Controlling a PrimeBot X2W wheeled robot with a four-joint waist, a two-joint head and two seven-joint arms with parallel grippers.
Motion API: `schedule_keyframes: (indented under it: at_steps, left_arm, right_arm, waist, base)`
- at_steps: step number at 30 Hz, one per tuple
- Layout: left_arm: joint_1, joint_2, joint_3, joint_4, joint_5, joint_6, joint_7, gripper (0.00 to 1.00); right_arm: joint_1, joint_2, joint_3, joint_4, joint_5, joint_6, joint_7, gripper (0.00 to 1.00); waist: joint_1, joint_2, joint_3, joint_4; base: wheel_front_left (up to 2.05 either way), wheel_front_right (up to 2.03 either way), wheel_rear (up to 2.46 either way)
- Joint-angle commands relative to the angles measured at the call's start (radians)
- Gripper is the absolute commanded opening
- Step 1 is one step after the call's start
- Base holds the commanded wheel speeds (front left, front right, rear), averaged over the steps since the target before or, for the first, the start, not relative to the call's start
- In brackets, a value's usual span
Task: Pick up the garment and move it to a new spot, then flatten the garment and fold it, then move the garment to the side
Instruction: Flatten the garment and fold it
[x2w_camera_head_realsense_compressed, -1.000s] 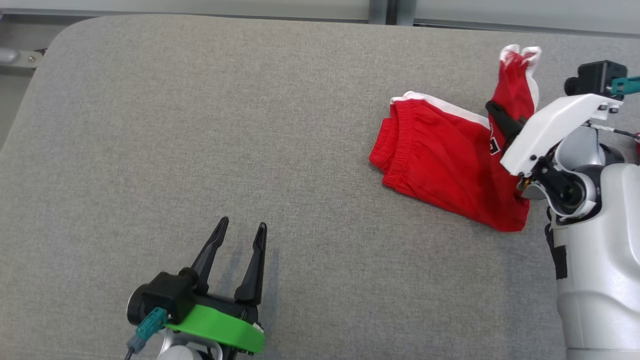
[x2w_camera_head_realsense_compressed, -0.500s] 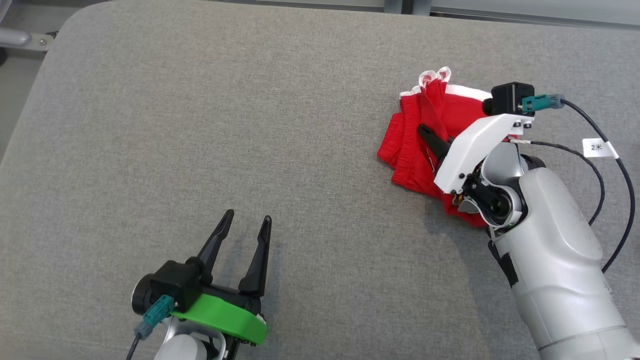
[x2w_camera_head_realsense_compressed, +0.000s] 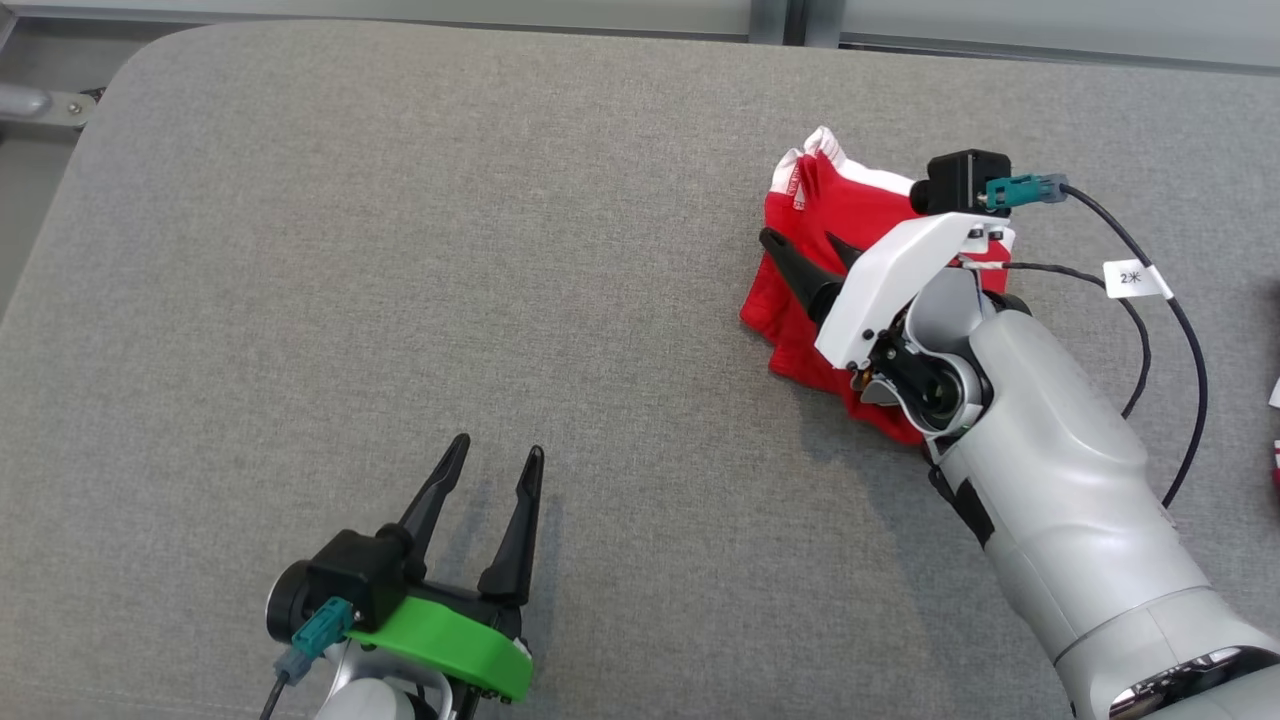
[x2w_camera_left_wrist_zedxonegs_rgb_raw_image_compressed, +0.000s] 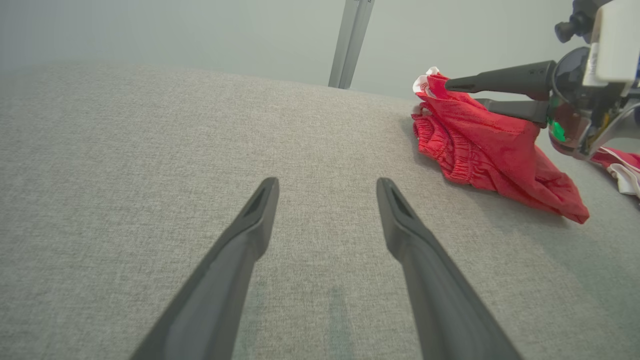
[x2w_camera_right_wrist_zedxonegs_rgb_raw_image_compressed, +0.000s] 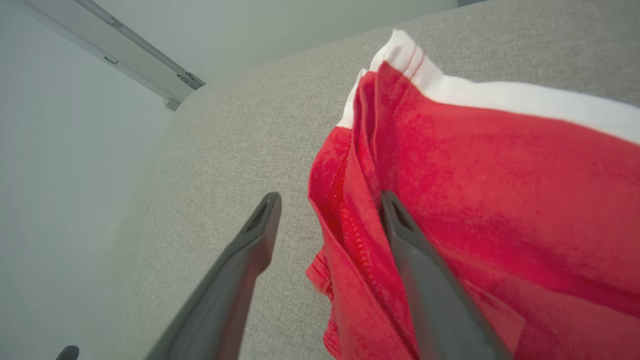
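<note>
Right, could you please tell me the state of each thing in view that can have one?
garment: folded over on itself on the table, still a little loose, not gripped.
right end effector: open, at the garment, one finger against the cloth, nothing pinched.
left end effector: open, empty, over bare table well away from the garment.

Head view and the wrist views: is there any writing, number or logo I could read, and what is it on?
"2米": on the white tag fixed to a black cable.
Red print on the white hem of the red garment: too small to read.
Nothing else legible.
</note>
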Motion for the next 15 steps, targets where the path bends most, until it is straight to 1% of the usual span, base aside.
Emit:
schedule_keyframes:
  at_steps: [1,4,7,9,13,15]
  left_arm:
    - [0.012,0.005,0.007,0.002,0.009,-0.005,-0.003,1.00]
    - [0.027,0.010,0.018,0.006,0.012,-0.004,-0.003,1.00]
    - [0.055,0.012,0.041,-0.003,0.007,0.007,-0.003,1.00]
    - [0.074,0.011,0.055,-0.014,0.004,0.013,-0.003,1.00]
    - [0.112,0.004,0.072,-0.037,0.004,0.022,-0.003,1.00]
    - [0.124,-0.001,0.075,-0.045,0.004,0.025,-0.003,1.00]
  right_arm:
    - [-0.008,-0.003,0.012,-0.001,0.013,0.000,-0.018,1.00]
    - [-0.003,-0.003,0.040,-0.034,0.061,0.000,-0.061,1.00]
    - [0.018,-0.003,0.050,-0.096,0.028,0.000,-0.115,1.00]
    - [0.038,-0.015,0.034,-0.151,-0.023,0.000,-0.143,1.00]
    - [0.105,-0.097,-0.006,-0.285,-0.167,0.000,-0.195,1.00]
    - [0.155,-0.119,-0.049,-0.346,-0.209,0.000,-0.205,1.00]
  waist:
    - [0.0000,-0.0001,-0.009,-0.005]
    - [0.0000,-0.0001,-0.034,-0.013]
    - [0.0000,-0.0001,-0.063,-0.032]
    - [0.0000,-0.0001,-0.077,-0.048]
    - [0.0000,-0.0001,-0.096,-0.074]
    - [0.0000,-0.0001,-0.102,-0.080]
  base:
    - [0.00,0.00,0.00]
    - [0.00,0.00,0.00]
    - [0.00,0.00,0.00]
    - [0.00,0.00,0.00]
    - [0.00,0.00,0.00]
    - [0.00,0.00,0.00]
